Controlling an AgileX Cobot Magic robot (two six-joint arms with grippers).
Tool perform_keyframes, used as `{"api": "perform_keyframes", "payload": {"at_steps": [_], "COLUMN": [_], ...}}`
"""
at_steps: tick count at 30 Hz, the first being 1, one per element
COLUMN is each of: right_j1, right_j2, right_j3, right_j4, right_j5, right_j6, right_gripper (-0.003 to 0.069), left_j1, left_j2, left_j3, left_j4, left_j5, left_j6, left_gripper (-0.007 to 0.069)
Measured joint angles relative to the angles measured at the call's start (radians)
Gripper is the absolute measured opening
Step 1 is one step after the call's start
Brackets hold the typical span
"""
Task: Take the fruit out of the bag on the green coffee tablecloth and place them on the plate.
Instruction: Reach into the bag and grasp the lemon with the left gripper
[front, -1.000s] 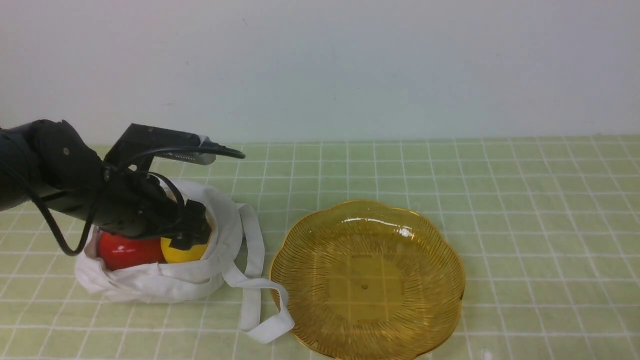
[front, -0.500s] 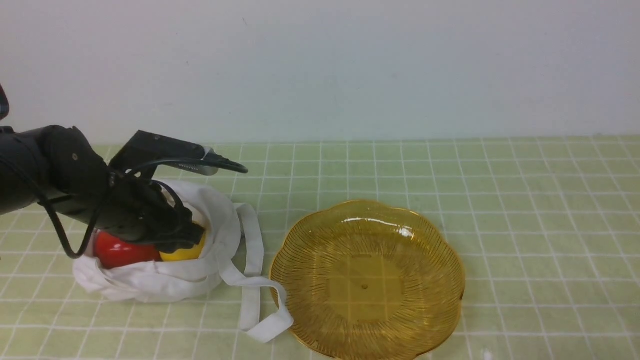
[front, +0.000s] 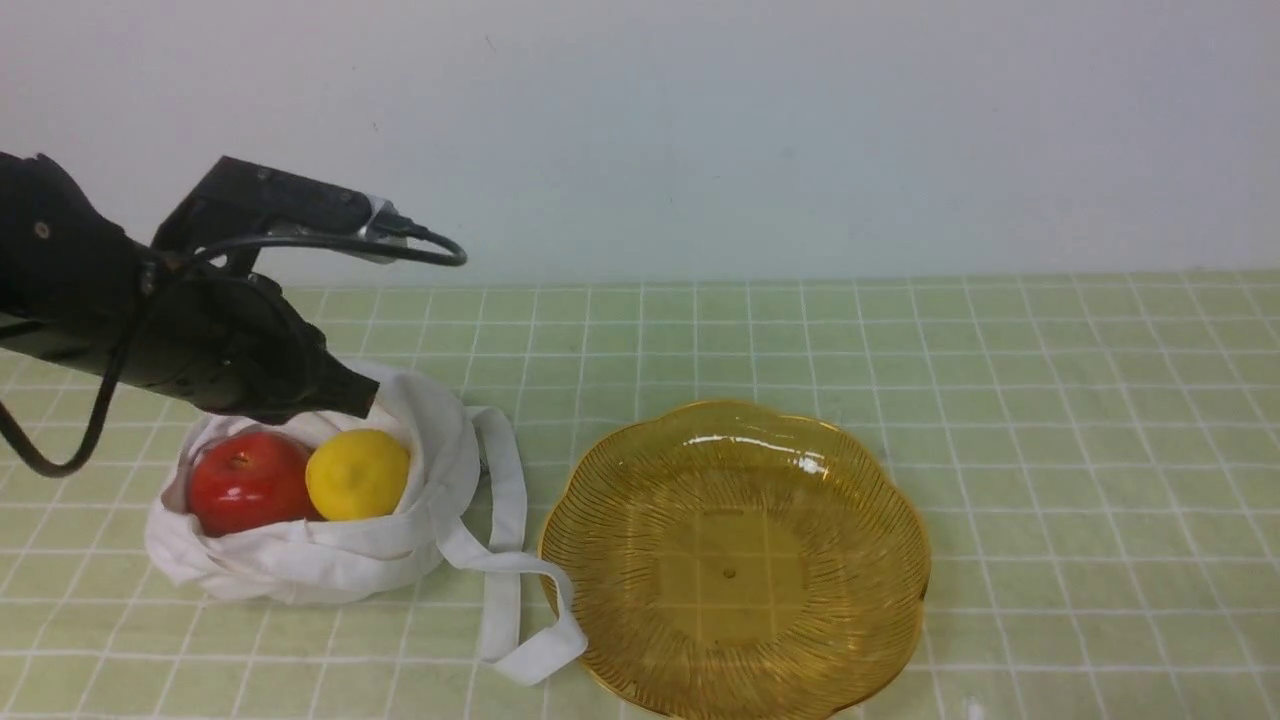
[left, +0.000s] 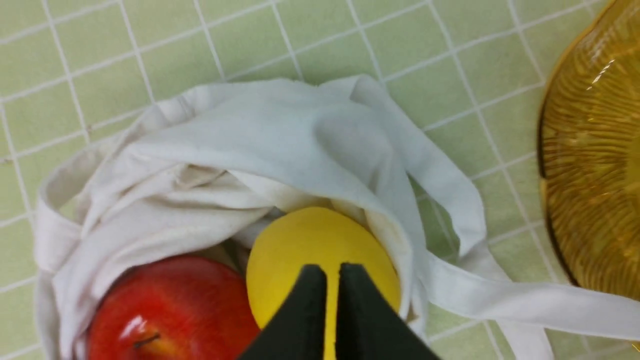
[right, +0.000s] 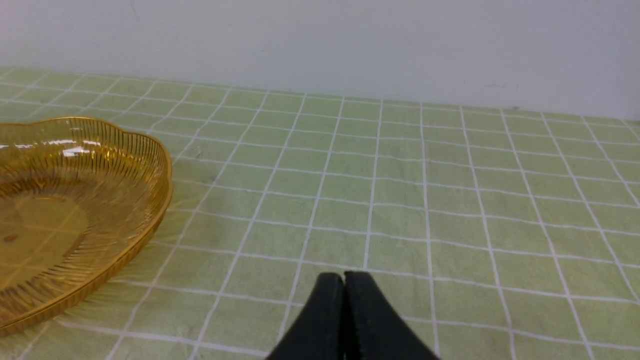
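Observation:
The white bag lies open on the green tablecloth, at the left. A red apple and a yellow lemon sit side by side in it. My left gripper is shut and empty, hovering just above the bag's far rim. In the left wrist view its tips hang over the lemon, next to the apple. The amber plate stands empty to the right of the bag. My right gripper is shut and empty, low over the cloth, right of the plate.
A long bag strap loops forward and touches the plate's left rim. A pale wall runs along the back of the table. The right arm does not show in the front view.
My left gripper has risen up and back out of the bag, empty. The apple and lemon, partly covered before, now show fully in the bag.

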Motion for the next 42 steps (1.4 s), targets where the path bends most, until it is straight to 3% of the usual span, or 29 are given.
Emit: {"api": "perform_keyframes", "payload": {"at_steps": [11,13,14,21,25,31,36,42], "right_j1": [0.0,0.0,0.0,0.0,0.0,0.0,0.0,0.0], "right_j2": [0.0,0.0,0.0,0.0,0.0,0.0,0.0,0.0], "right_j3": [0.0,0.0,0.0,0.0,0.0,0.0,0.0,0.0], "right_j4": [0.0,0.0,0.0,0.0,0.0,0.0,0.0,0.0], "right_j5": [0.0,0.0,0.0,0.0,0.0,0.0,0.0,0.0], "right_j6": [0.0,0.0,0.0,0.0,0.0,0.0,0.0,0.0], "right_gripper": [-0.0015,-0.0015,-0.0015,-0.0015,-0.0015,-0.0015,-0.0015,-0.0015], "left_j1": [0.0,0.0,0.0,0.0,0.0,0.0,0.0,0.0], "left_j2": [-0.038,-0.013,-0.011,0.095,0.157,0.206,0.224,0.232], "left_j3": [-0.002,-0.002,-0.002,-0.002,-0.002,-0.002,-0.004,-0.004], "left_j4": [0.0,0.0,0.0,0.0,0.0,0.002,0.02,0.038], "left_j5": [0.067,0.078,0.078,0.082,0.062,0.015,0.002,0.002], "left_j6": [0.0,0.0,0.0,0.007,0.024,0.039,0.044,0.046], "left_gripper": [0.0012,0.0097,0.0105,0.05,0.0585,0.0589,0.0489,0.0485]}}
